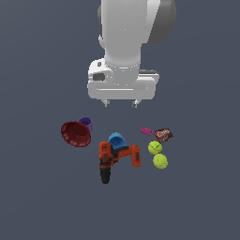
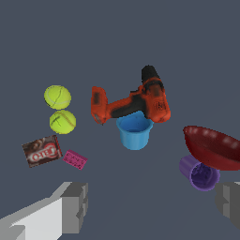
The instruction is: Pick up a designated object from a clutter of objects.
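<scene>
Hidden or unclear:
- Small purple cup [image 1: 86, 123] partly behind tilted dark red bowl [image 1: 76, 133].
- Blue cup [image 1: 116, 139] overlapped by red-and-black power drill [image 1: 117, 158].
- Print on red-brown packet [image 1: 164, 135] illegible; small pink block [image 1: 146, 131] beside it.

Two alike yellow-green tennis balls [image 1: 155, 147], [image 1: 160, 161], touching, on dark bench [image 1: 206, 197] towards the exterior view's right; designated one indistinguishable.

White arm vertical; end effector [image 1: 121, 102] open, empty, well apart from clutter.

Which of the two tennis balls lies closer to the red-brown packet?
The upper tennis ball, lying just below the red-brown packet; the other ball sits farther from it.
</scene>
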Controlling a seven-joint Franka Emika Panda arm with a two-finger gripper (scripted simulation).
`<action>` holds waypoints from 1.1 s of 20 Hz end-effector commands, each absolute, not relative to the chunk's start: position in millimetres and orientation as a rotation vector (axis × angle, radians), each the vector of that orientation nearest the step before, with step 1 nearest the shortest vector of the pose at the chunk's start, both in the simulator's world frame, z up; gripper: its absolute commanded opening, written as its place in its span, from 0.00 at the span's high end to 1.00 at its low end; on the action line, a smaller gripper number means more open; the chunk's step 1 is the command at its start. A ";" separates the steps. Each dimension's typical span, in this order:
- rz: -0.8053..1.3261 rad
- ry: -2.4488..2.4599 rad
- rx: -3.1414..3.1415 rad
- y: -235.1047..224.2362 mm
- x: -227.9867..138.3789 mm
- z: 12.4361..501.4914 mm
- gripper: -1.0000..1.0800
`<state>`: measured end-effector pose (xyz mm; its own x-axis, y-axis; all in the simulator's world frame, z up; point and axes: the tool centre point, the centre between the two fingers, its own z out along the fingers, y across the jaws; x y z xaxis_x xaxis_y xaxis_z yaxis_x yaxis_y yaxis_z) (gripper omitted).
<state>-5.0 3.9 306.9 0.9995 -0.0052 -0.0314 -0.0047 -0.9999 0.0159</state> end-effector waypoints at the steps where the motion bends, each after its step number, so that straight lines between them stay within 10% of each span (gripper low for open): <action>1: -0.049 -0.008 3.125 3.9 -5.0 306.9 0.04; 22: 0.011 -0.023 3.114 18.6 9.2 310.6 0.04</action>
<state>6.4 15.8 313.9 0.9999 -0.0117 0.0079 -0.0119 -0.9995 0.0275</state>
